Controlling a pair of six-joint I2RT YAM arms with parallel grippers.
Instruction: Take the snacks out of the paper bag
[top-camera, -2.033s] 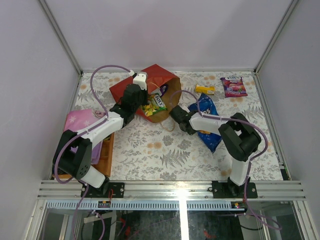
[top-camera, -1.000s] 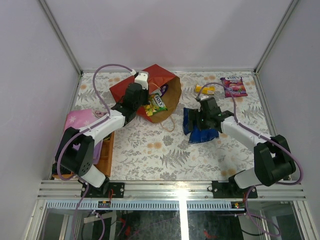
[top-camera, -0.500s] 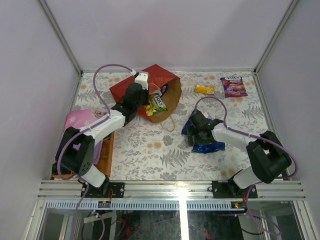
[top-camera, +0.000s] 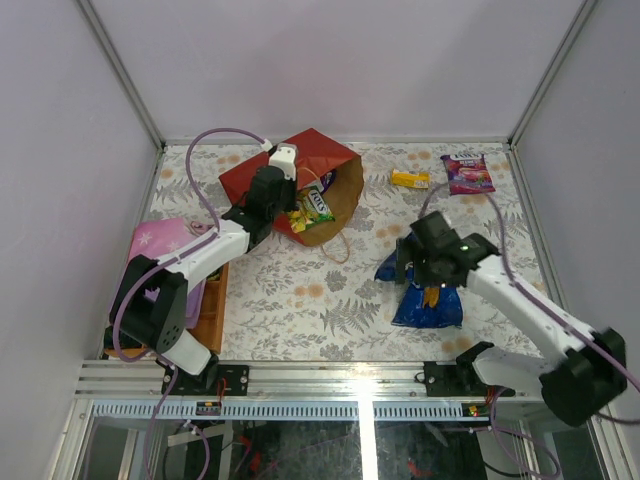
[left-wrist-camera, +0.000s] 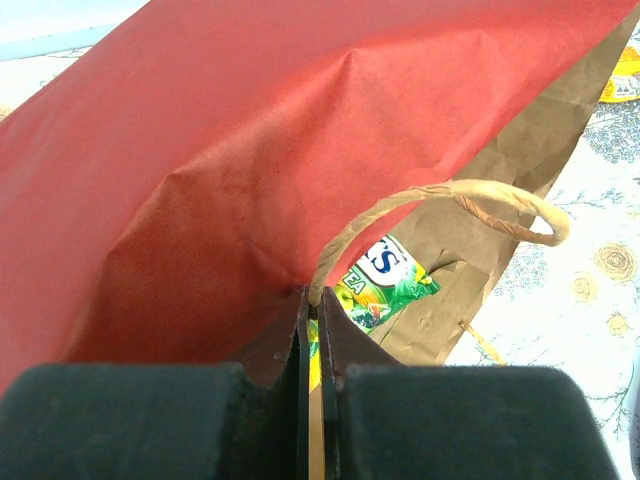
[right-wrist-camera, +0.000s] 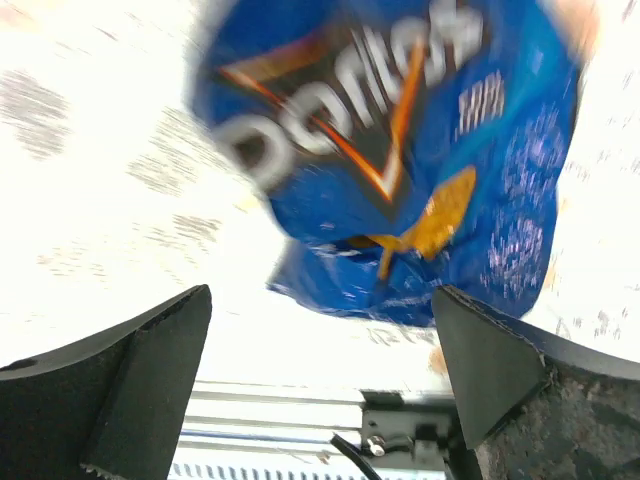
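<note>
Beyond spread right jaws: Doritos bag (right-wrist-camera: 400, 170); left jaws pinch paper bag (left-wrist-camera: 200, 150).

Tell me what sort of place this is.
Probably a robot lab test cell: left arm and right arm bolted to a metal rail, plain white walls boxing in a table with a paper bag and snack packets.

The desk (top-camera: 300, 300) is covered by a pale cloth printed with grey ferns and orange flowers. Three plain, off-white wall panels enclose it: back (top-camera: 330, 60), left (top-camera: 60, 150) and right (top-camera: 590, 150). Aluminium profiles (top-camera: 120, 70) run along the panel joints. A slotted aluminium rail (top-camera: 340, 378) spans the near edge of the desk. Below it, a dark area (top-camera: 300, 450) holds loose cables. Lighting is even and diffuse, with soft shadows.
</note>
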